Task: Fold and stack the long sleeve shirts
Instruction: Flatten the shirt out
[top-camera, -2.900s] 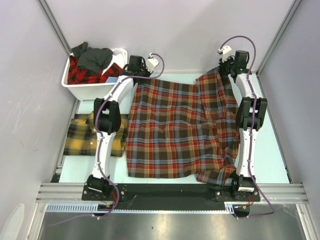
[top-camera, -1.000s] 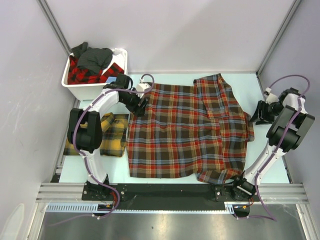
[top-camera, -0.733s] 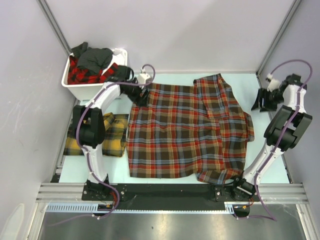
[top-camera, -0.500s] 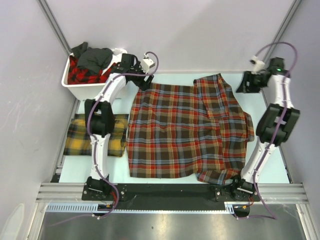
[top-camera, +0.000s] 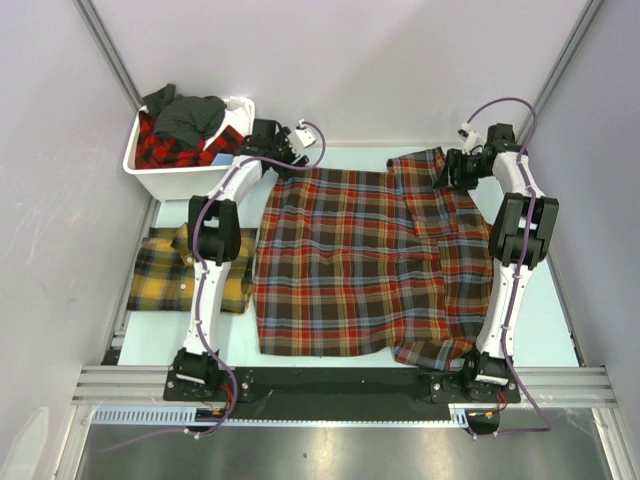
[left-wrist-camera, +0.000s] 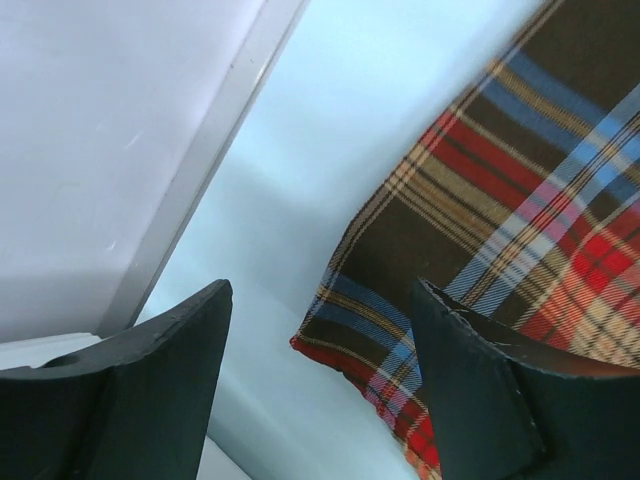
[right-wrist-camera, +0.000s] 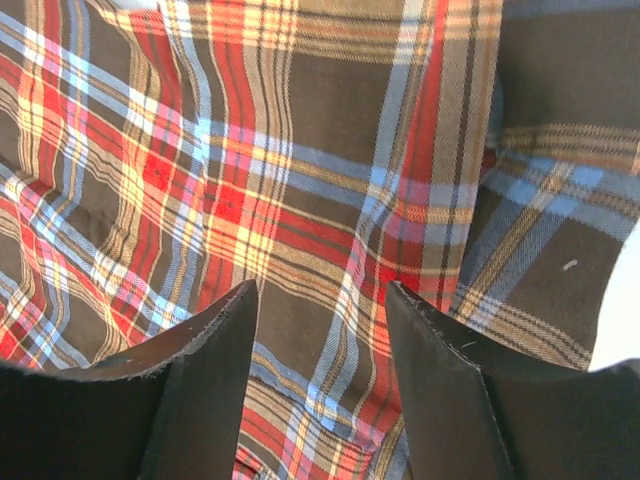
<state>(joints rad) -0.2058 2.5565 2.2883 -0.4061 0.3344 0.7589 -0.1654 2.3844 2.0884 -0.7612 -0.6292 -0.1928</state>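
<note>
Lying spread on the desk (top-camera: 545, 300), the red-brown plaid shirt (top-camera: 360, 255) is pictured with one far corner under the parted left pincer (left-wrist-camera: 320, 292) and its folded side under the less widely parted right pincer (right-wrist-camera: 322, 290).

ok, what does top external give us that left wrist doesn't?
Top external only: the whole red-brown shirt spread on the table, the folded yellow-and-green shirt at its left, the white bin of unfolded shirts, the left arm and right arm. Left wrist only: that shirt's corner close up, lying between the open left fingers, not pinched. Both: the red-brown shirt and the pale table.
</note>
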